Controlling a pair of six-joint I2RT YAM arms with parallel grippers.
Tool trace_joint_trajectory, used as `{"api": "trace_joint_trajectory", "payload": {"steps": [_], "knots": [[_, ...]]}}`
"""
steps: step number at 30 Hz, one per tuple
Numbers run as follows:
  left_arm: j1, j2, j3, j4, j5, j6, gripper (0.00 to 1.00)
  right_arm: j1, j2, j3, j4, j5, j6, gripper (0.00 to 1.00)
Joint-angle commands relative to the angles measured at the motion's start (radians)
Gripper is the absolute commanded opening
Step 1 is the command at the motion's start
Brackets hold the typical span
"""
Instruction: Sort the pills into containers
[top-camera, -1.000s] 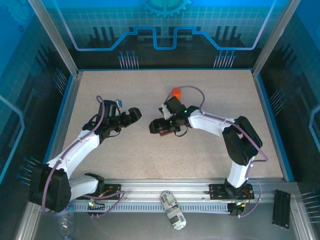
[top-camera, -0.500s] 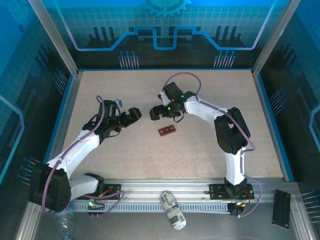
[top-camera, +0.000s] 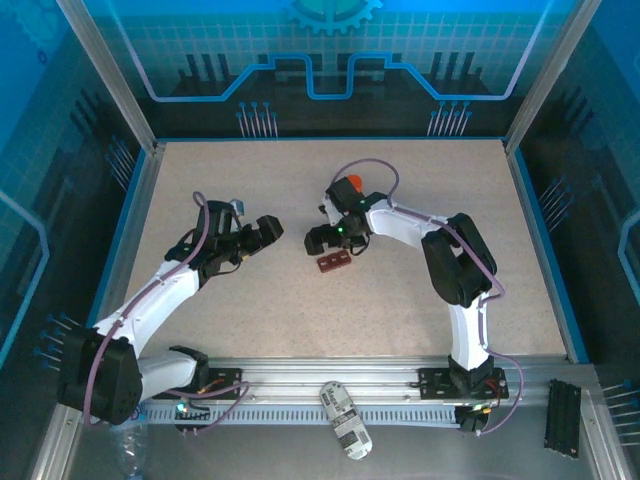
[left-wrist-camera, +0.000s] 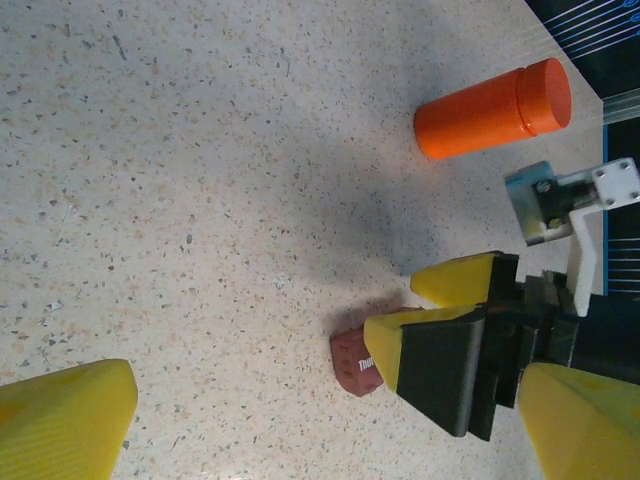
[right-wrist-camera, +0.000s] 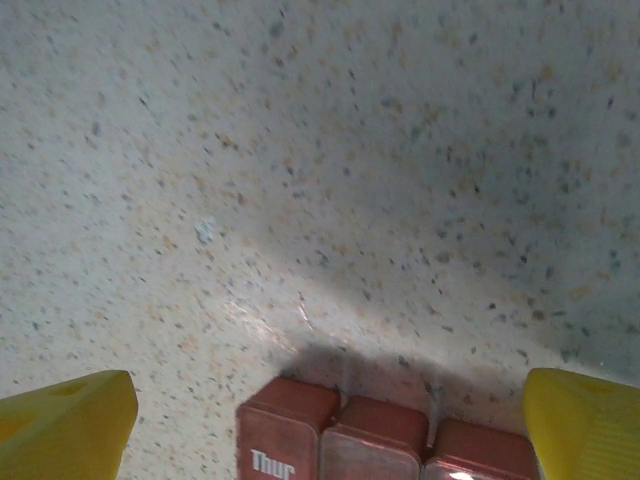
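- Fingers (right-wrist-camera: 60, 420) of the right gripper (top-camera: 320, 240) are spread wide and hold nothing.
- A second ago this gripper sat right over the little red-brown box (top-camera: 335, 262) and hid most of it. Half a second ago it had pulled back toward the far side, and the box lay bare on the surface (top-camera: 330, 320).
- Now it has come a bit nearer again. It hangs just beside the far edge of the box, not touching it as far as I can tell.
- The box lies flat near the middle of the surface, between the two arms. It has not moved in the last half second. From the right wrist its tops look shut, and one says "Thur".
- The orange bottle (top-camera: 348, 185) stands upright past the right gripper, apart from the box.
- The left gripper (top-camera: 262, 232) has stayed put, off to the left of the box, its fingers (left-wrist-camera: 70, 415) spread wide and empty.
- I think the box was just let go, so the sorting has hardly begun. The box may need opening, and the pills must still be fetched, maybe from the bottle.
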Motion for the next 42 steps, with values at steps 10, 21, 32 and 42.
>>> {"api": "trace_joint_trajectory", "payload": {"steps": [10,21,32,42], "knots": [[-0.002,-0.019,-0.020,0.005,0.023,-0.003,0.99,0.031,-0.096,-0.123,0.038,-0.022,0.027,1.00],[-0.002,-0.022,-0.020,0.004,0.026,-0.006,0.99,0.097,-0.172,-0.231,0.086,-0.050,0.072,0.99],[-0.002,0.000,-0.014,0.013,0.033,-0.003,0.99,0.200,-0.257,-0.321,0.066,0.066,0.103,1.00],[-0.002,0.032,-0.008,0.030,0.036,-0.004,0.99,0.266,-0.243,-0.259,-0.100,0.419,0.159,1.00]]}}
